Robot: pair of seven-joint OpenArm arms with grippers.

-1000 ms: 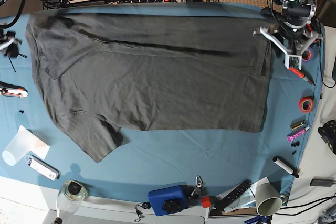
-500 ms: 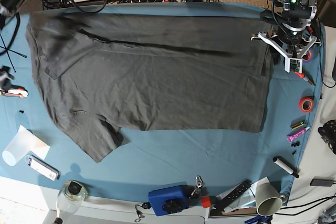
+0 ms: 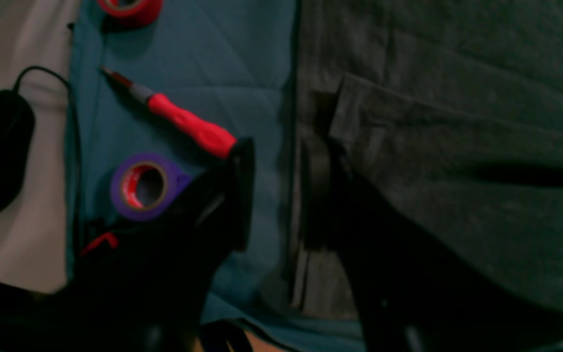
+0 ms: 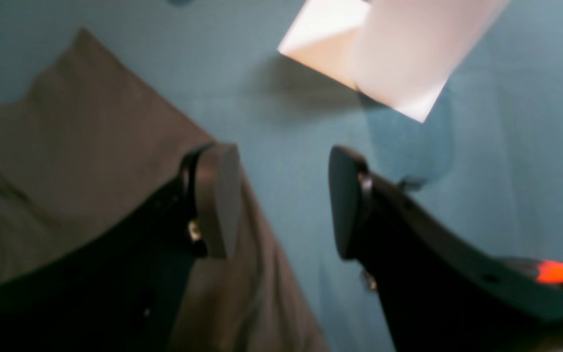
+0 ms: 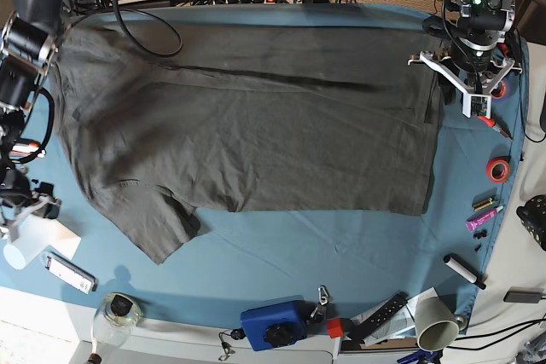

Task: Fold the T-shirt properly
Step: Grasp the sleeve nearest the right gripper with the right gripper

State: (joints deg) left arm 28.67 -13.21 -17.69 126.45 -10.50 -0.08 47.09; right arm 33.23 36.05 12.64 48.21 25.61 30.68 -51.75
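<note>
The right gripper point(image 4: 281, 200) hangs released over the cloth point(image 5: 281, 249), one finger above the shirt's edge. The T-shirt point(image 5: 256, 117) lies partly folded across the cloth. At its far hem, the left gripper point(image 3: 274, 195) stands parted, gripping nothing, beside a screwdriver point(image 3: 184, 122).

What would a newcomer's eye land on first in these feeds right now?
The big dark grey T-shirt lying partly folded over most of the blue cloth, one sleeve sticking out at the near left. Next, the left gripper poised at the shirt's far right edge, jaws apart, with a red-handled screwdriver and a purple tape roll beside it.
</note>
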